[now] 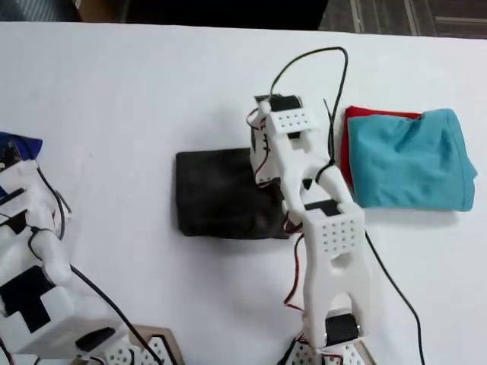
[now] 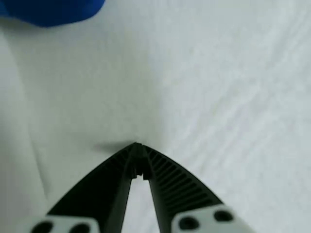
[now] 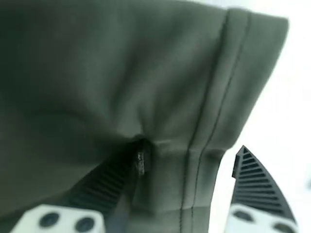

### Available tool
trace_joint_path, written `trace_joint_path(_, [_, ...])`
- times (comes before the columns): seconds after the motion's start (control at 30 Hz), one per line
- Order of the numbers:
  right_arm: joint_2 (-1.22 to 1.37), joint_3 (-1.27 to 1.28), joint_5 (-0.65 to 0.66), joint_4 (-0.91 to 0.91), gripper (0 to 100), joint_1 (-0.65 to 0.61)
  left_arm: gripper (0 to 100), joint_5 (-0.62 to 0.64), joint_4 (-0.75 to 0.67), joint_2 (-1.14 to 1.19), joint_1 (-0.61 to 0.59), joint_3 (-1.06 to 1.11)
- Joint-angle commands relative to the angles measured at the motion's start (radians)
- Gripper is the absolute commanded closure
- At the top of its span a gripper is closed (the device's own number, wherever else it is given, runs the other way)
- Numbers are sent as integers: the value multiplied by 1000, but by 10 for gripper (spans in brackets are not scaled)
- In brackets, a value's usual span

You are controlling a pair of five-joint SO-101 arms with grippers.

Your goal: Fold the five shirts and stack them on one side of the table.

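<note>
While my right arm (image 1: 335,243) lies stretched over the table (image 1: 114,91) middle, my right gripper (image 3: 189,155) sits at the dark shirt (image 1: 217,194) right edge, fingers spread: one tip dents the cloth, the other is off the hem. Left arm (image 1: 30,274) folded back near-left, left gripper (image 2: 137,148) pressed together on nothing. Teal shirt (image 1: 411,160) lies on red shirt (image 1: 358,114), right. Blue shirt (image 1: 19,144) cut off at left edge. From above, my wrist hides the fingers.

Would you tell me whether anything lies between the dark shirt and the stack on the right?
Nothing visible does. Only table lies between the dark shirt and the teal shirt atop the red shirt; the right arm stands above that gap.
</note>
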Motion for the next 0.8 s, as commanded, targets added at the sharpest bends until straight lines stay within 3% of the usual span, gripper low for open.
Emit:
trace_joint_path(0.0, [35, -18, 74, 39, 716, -42, 974, 11, -14, -37, -2, -7])
trace_joint_path(0.47, [10, -25, 186, 21, 716, -81, 974, 11, -14, -37, -2, -7])
trace_joint_path(0.77, [12, -23, 178, -19, 715, -174, 974, 11, -14, -37, -3, -7])
